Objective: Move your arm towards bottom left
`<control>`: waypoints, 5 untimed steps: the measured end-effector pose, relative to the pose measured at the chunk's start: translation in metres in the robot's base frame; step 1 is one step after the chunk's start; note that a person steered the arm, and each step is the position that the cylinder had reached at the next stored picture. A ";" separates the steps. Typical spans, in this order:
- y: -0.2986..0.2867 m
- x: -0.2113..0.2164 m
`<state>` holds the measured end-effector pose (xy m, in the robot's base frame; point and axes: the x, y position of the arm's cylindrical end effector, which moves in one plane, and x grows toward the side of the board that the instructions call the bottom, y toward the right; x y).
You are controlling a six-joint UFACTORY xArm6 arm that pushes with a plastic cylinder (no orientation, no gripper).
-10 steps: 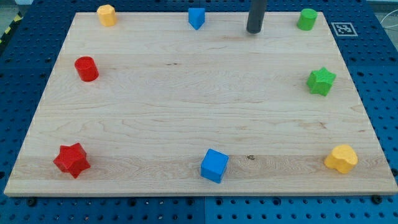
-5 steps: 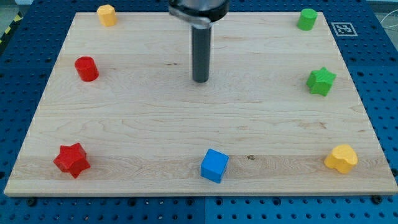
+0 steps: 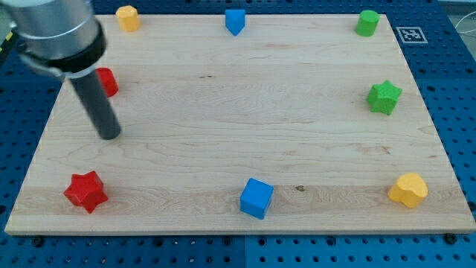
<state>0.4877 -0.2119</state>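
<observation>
My tip rests on the wooden board at the view's left. It is just below the red cylinder, which my rod partly hides, and above and right of the red star. It touches no block that I can see. The blue cube sits at the bottom middle, well to the tip's right.
A yellow block sits at the top left, a blue block at the top middle, a green cylinder at the top right. A green star is at the right edge, a yellow block at the bottom right.
My tip has moved from the top middle of the board down and to the left, ending near the red cylinder. No block has moved.
</observation>
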 end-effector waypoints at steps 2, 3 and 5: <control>-0.043 0.042; -0.050 0.052; -0.063 0.077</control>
